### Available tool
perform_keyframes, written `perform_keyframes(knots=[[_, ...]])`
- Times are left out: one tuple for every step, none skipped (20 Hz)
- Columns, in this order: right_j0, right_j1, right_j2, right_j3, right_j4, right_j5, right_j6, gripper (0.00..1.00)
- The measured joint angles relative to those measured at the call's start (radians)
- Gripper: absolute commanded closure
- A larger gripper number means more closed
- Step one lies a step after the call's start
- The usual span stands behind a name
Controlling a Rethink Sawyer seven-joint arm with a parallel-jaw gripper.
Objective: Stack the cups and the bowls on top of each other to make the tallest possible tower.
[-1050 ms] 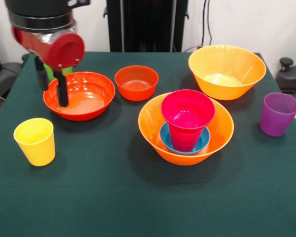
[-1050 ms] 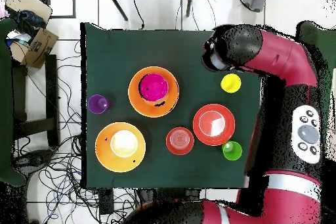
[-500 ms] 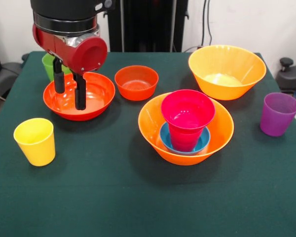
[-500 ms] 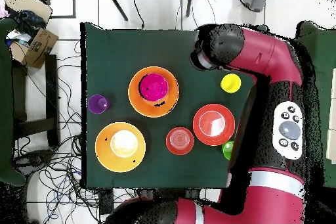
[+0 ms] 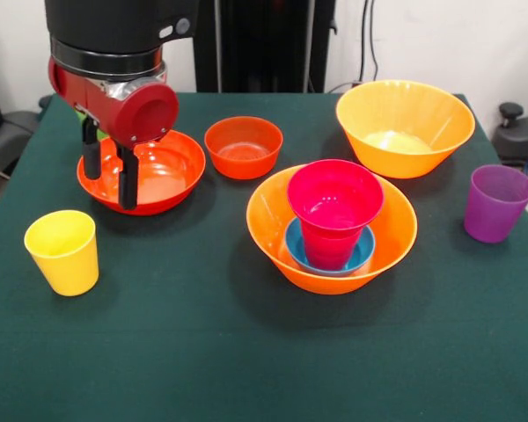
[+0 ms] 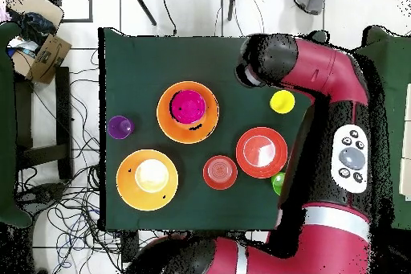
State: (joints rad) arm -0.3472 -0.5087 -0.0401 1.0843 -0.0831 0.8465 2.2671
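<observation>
My gripper [image 5: 109, 174] hangs open and holds nothing, its two black fingers [image 5: 128, 180] in front of the left part of the wide shallow red-orange bowl [image 5: 172, 171]. The tower is a crimson-pink cup [image 5: 334, 211] standing in a blue bowl [image 5: 363, 255] inside a large orange bowl [image 5: 396, 237]. A yellow cup [image 5: 62, 251] stands at the front left, a purple cup [image 5: 497, 202] at the right. In the overhead view the arm partly covers the green cup [image 6: 278, 182]; the front view hides most of that cup.
A second large orange bowl [image 5: 405, 127] stands at the back right and a small red-orange bowl [image 5: 243, 145] at the back middle. The green cloth [image 5: 246, 352] covers the table. Beyond its left edge in the overhead view lie cardboard boxes [image 6: 44, 50] and cables.
The gripper swung right over the wide red-orange bowl, then came back a little to the left and lower. The cups and bowls have not moved.
</observation>
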Motion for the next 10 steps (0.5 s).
perform_keyframes(knots=[[0.000, 0.001, -0.004, 0.000, 0.001, -0.006, 0.000, 0.00], [0.000, 0.002, -0.007, 0.001, 0.002, -0.011, 0.000, 0.00], [0.000, 0.002, -0.009, 0.001, 0.004, -0.015, 0.000, 0.00], [0.000, 0.003, -0.013, 0.001, 0.008, -0.017, 0.000, 0.00], [0.000, 0.006, -0.016, 0.001, 0.014, -0.017, 0.000, 0.00], [0.000, 0.008, -0.019, 0.001, 0.020, -0.017, 0.000, 0.00], [0.000, 0.010, -0.020, 0.001, 0.025, -0.017, 0.000, 0.00], [0.000, 0.011, -0.021, 0.001, 0.028, -0.017, 0.000, 0.00], [0.001, 0.014, -0.023, 0.002, 0.038, -0.017, 0.000, 0.00], [0.001, 0.015, -0.024, 0.003, 0.043, -0.017, 0.000, 0.00]])
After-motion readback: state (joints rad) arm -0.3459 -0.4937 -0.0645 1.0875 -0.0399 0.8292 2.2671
